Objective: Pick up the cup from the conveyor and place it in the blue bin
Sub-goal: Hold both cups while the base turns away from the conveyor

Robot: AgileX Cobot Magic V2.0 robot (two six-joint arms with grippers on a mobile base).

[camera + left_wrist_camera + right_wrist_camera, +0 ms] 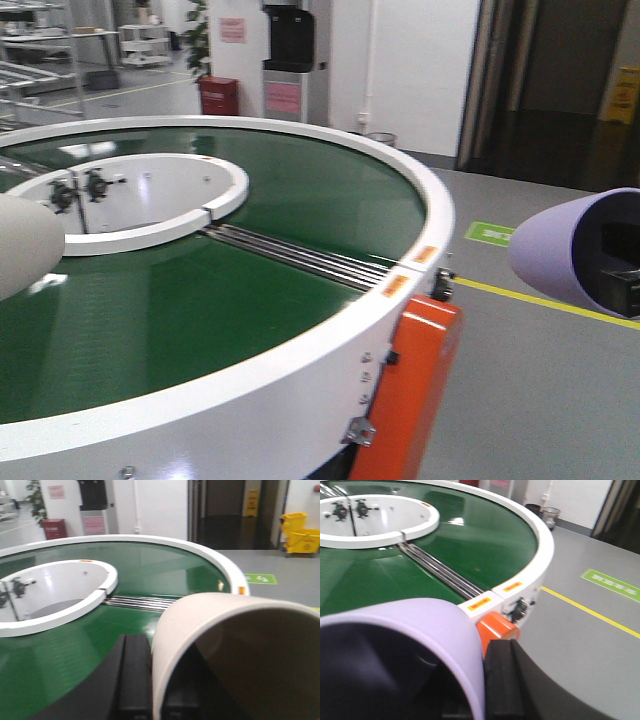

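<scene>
We note the left claw clamped on the wall of the cream cup above the conveyor, the right claw likewise clamped on the lavender cup just off its outer rim, both cups probably light, thin-walled and crushable, best pinched gently at the lip.

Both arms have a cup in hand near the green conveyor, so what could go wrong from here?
1. The cream cup and the lavender cup each look pinched by one wall, mouth sideways; a fast swing might let one slip from the fingers or crush it.
2. No blue bin shows in any view, so a release now would likely miss it.
3. Each cup fills much of its wrist view, hiding what lies below.
</scene>
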